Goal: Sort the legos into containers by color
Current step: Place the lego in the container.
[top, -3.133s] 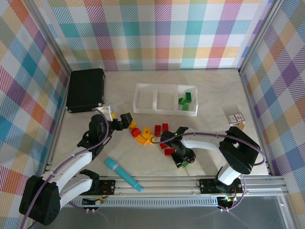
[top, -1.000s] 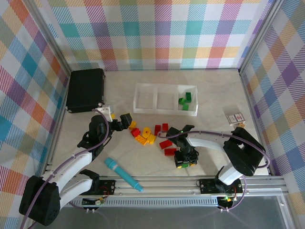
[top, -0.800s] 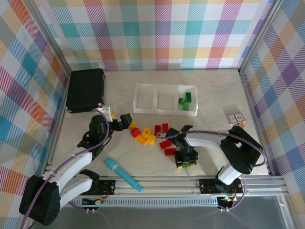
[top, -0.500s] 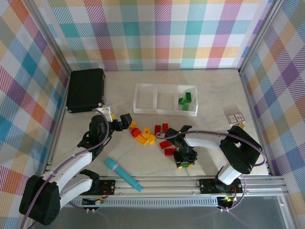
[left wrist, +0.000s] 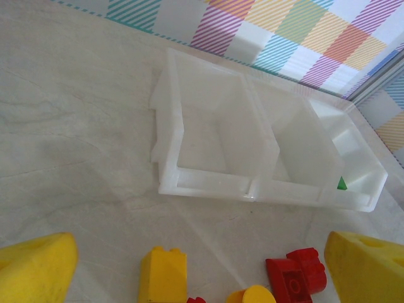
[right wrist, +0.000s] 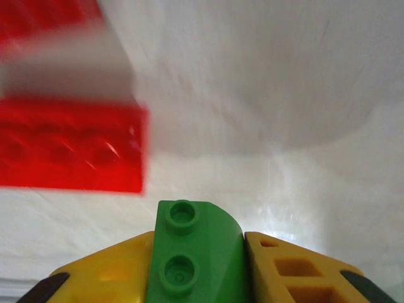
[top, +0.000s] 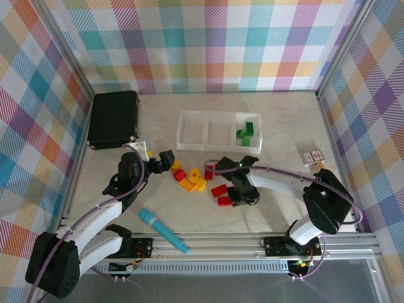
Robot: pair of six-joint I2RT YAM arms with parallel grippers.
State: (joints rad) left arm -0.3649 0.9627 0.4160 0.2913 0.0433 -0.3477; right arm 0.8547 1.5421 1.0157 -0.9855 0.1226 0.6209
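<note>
1. The right hand point(right wrist: 197, 268) is clamped on a green brick point(right wrist: 194, 243). Its yellow pads point(right wrist: 113, 268) press both sides, and the studs face the wrist camera.
2. From above, this hand sits low over the tabletop point(top: 284, 120), at 4 o'clock of the loose pile.
3. At its 9 o'clock lie two red bricks point(top: 219, 190), just beside the fingers.
4. Further toward 9 o'clock lie yellow bricks point(top: 192, 180) and a red one, near the left hand point(top: 166, 158). That hand's fingers stand wide apart with nothing between them.
5. The tray point(top: 218, 148) stands at 12 o'clock of the pile, with green bricks point(top: 245, 133) in its right compartment.
6. Well apart from the pile are a black case point(top: 113, 118) at 10 o'clock, a teal cylinder point(top: 163, 230) at 7 o'clock and a small box point(top: 311, 154) at 3 o'clock.
</note>
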